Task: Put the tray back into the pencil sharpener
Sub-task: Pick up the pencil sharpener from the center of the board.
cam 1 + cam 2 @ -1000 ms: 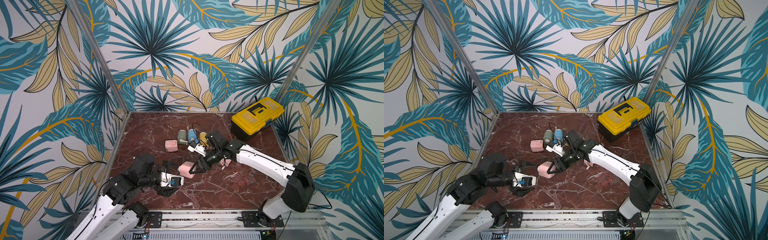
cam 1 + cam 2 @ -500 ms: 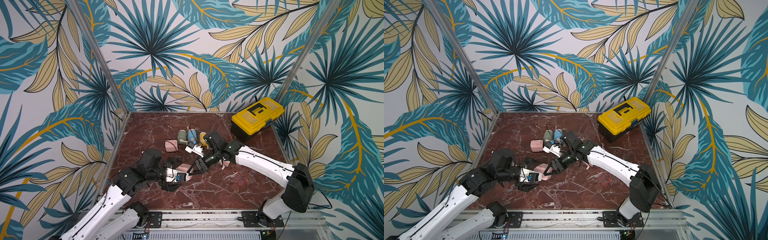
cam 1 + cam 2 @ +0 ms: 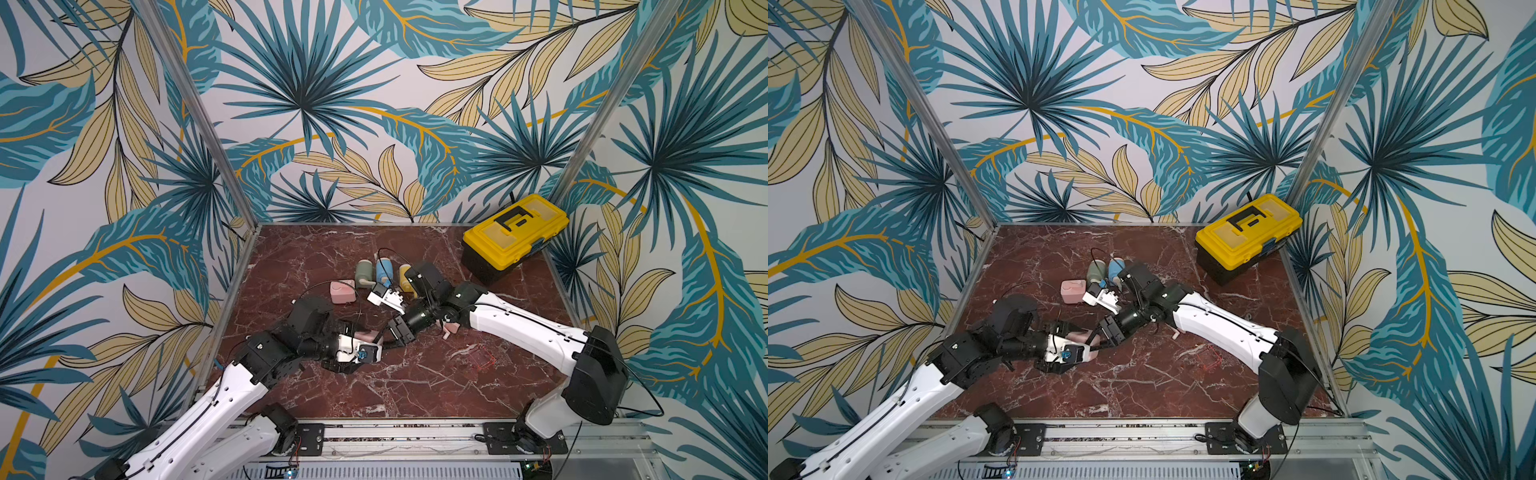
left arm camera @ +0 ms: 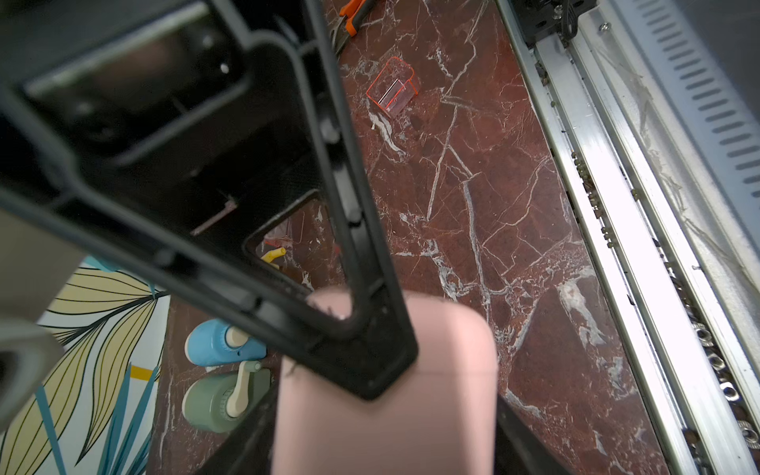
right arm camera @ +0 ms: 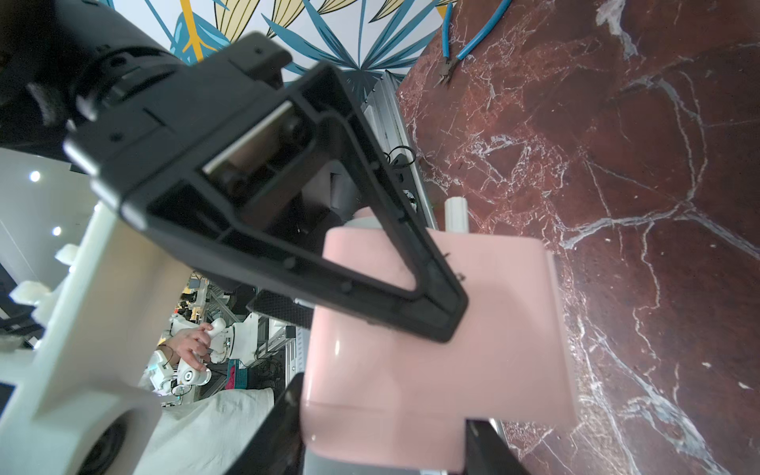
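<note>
Leaf-print walls [image 3: 374, 104] behind and beside the red marble tabletop [image 3: 415, 386]; metal rail [image 3: 415, 432] along the tabletop's near edge.

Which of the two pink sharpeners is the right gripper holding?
The pink sharpener at mid-table, in the jaws of the right gripper, with the left gripper at its other end. The second pink one sits free farther back, beside the green sharpener.

light: bright, even | shadows: soft | focus: pencil sharpener [image 4: 382, 411] blurred close-up | wrist edges: warped
</note>
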Tool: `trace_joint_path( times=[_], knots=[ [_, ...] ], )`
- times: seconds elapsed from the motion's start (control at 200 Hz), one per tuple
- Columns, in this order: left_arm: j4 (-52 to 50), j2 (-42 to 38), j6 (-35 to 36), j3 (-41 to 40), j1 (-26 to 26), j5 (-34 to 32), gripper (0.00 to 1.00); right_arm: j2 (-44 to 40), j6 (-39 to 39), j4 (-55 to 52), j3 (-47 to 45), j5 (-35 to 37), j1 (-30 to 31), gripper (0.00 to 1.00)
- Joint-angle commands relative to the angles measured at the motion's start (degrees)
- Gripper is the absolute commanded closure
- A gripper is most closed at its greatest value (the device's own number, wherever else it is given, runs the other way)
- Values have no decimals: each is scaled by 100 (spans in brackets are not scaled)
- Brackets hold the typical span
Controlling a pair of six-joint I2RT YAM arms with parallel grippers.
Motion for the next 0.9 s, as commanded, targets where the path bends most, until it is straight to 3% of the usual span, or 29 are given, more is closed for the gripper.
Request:
trace_joint_path(
  times=[0.0, 0.125, 0.3, 0.406, 0.666, 0.896],
  knots=[
    [-39, 17, 89, 104, -70, -107, 37, 93, 127, 382, -65, -235, 16, 73],
    [-39, 61, 123, 147, -183, -334, 48, 152, 309, 545, -77, -187, 16, 68],
    [-44, 88, 53, 200, -275, -414, 54, 132, 560, 907, -211, 6, 16, 43],
    [-47, 55, -26, 194, -316, -449, 58, 22, 623, 1036, -291, 122, 16, 34],
    [-48, -68, -117, 54, -353, -436, 64, -621, 882, 1174, -945, 265, -464, 27],
    [-43, 85, -350, 55, -355, -408, 70, -1525, 962, 1171, -1729, 743, -879, 27]
  ],
)
